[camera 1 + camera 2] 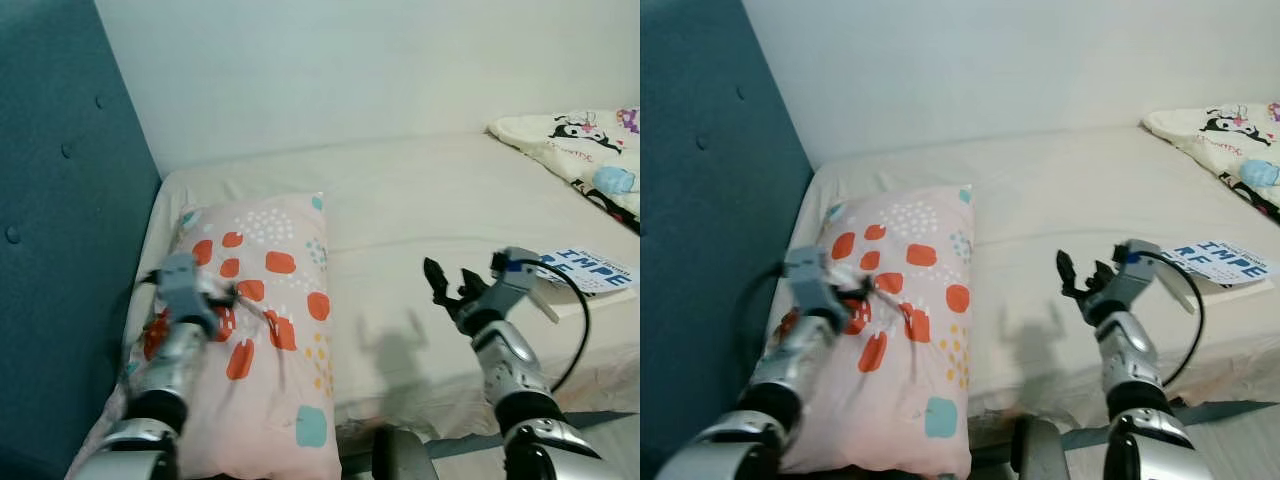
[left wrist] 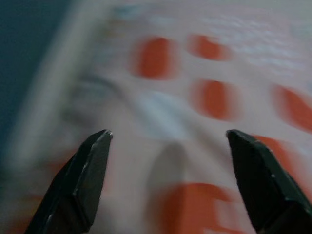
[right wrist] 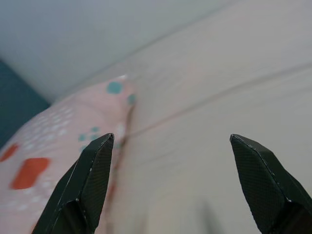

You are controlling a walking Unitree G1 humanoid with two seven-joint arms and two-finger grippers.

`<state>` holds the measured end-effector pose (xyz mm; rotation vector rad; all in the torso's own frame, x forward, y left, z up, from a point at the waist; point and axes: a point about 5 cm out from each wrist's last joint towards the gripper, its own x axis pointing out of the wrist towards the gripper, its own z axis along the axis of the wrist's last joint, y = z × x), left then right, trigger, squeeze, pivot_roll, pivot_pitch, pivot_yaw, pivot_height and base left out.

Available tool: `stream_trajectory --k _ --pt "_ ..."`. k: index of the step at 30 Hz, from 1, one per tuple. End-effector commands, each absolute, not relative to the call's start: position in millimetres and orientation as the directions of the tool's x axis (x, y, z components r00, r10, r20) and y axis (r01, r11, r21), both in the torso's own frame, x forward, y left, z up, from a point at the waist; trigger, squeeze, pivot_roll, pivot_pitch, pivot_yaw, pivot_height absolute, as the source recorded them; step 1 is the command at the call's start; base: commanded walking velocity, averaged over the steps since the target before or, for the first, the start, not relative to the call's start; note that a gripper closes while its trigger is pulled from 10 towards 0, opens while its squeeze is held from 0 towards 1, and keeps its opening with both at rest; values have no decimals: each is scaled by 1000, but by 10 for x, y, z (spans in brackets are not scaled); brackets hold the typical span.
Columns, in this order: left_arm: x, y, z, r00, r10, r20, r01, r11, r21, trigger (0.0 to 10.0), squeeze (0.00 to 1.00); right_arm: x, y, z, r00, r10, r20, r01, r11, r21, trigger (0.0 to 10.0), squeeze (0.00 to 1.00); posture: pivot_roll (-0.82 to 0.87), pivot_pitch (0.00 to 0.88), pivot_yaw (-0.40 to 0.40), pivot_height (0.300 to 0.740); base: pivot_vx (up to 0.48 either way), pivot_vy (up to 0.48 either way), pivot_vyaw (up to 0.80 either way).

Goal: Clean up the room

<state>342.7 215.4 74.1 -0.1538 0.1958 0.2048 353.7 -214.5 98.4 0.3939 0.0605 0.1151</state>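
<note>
A pink pillow point(image 1: 270, 310) with orange, teal and white spots lies along the left side of the cream bed point(image 1: 420, 200), beside the teal headboard. My left gripper point(image 1: 235, 300) hovers just over the pillow's middle, open, with nothing between its fingers; its wrist view shows blurred orange spots point(image 2: 214, 97) of the pillow close below. My right gripper point(image 1: 448, 282) is open above the bare sheet, to the right of the pillow. Its wrist view looks across the sheet at the pillow's end point(image 3: 73, 126).
The padded teal headboard point(image 1: 60, 220) rises at the left. A book with blue lettering point(image 1: 588, 270) lies on the bed's right edge. A cartoon-printed blanket point(image 1: 590, 150) sits at the far right. A pale wall point(image 1: 350, 60) stands behind the bed.
</note>
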Motion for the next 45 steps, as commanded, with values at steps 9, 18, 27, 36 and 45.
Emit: stream_trajectory --k 9,18,27,36,45 --pt "3135 2847 861 899 432 -75 -423 900 105 10000 0 3512 -1685 703 941 273 -199 -144 857 494 10000 0 100 197 -38 598 0 0 0" --pt "3033 2626 984 957 290 3 -290 957 22 10000 0 3544 -1621 707 932 289 -220 -130 830 542 10000 0 157 301 -44 598 0 0 0" --pt "2880 2243 1095 997 69 45 -67 997 -36 10000 0 3561 -1201 876 844 535 -19 -412 671 616 10000 0 188 381 -49 598 0 0 0" --pt "2795 2068 1323 994 -47 96 54 995 -80 10000 0 3481 -888 762 813 579 -67 -415 656 631 10000 0 208 418 -49 598 0 0 0" --pt "2805 2131 1870 974 -47 220 62 996 -64 10000 0 3501 -722 736 826 535 -176 -346 729 590 10000 0 272 465 -45 598 0 0 0"
